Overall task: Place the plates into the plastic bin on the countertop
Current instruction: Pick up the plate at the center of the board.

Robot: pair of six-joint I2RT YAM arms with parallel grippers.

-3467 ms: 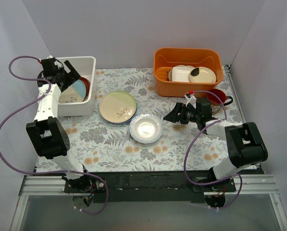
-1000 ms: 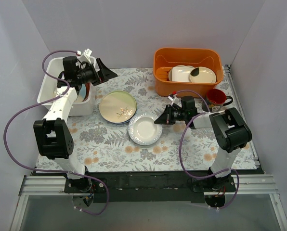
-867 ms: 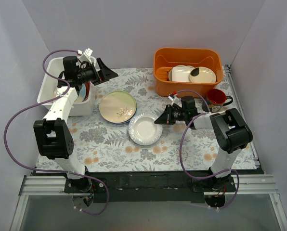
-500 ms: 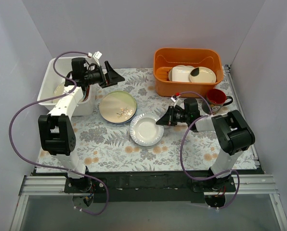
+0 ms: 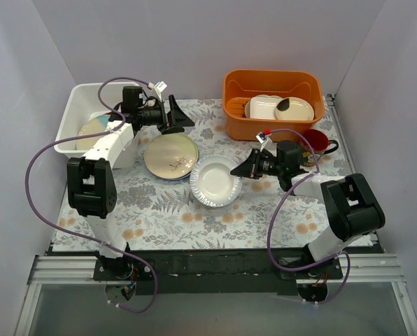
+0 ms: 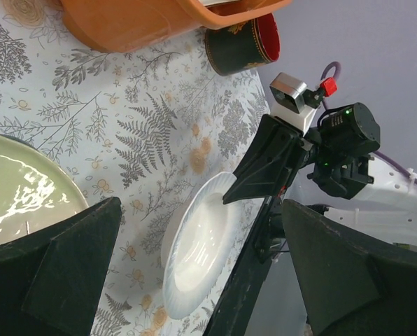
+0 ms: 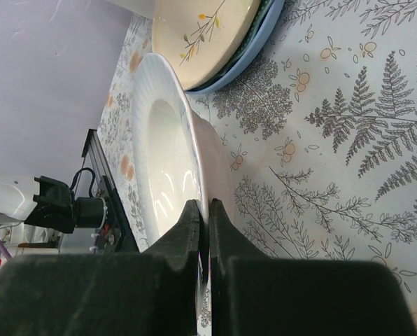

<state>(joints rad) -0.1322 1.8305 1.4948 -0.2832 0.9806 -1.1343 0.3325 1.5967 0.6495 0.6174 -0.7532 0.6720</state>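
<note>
- The fern-and-orange-flower printed countertop [image 5: 159,210] fills the space in front of both arm bases.
- The right gripper [image 5: 249,168] reaches in low from the right; its jaws are pinched onto the right-hand rim of the silvery white round plate [image 5: 215,181], with only the thin rim between the fingers in the right wrist view.
- That silvery white round plate sits near the middle of the countertop, outside the bin; it looks tilted, with the gripped side raised and the opposite side down.
- Just beyond it and to the left lies the cream-green round plate with a leaf sprig [image 5: 171,155], flat on the countertop; in the right wrist view it rests on a teal-blue plate [image 7: 256,46] whose rim shows beneath it; the white plate's edge is just beside this stack.
- The left gripper [image 5: 180,123] hovers over the far edge of the cream-green plate; its jaws stand wide apart and hold nothing.
- The red mug [image 5: 319,140] stands to the right, behind the right arm's wrist.
- The white rectangular plastic bin [image 5: 89,89] stands at the far left; a pale yellow plate [image 5: 89,131] lies inside, with a sliver of blue at its right edge.
- The orange plastic tub [image 5: 270,75] stands at the back, right of centre, holding cream rectangular dishes [image 5: 266,107].
</note>
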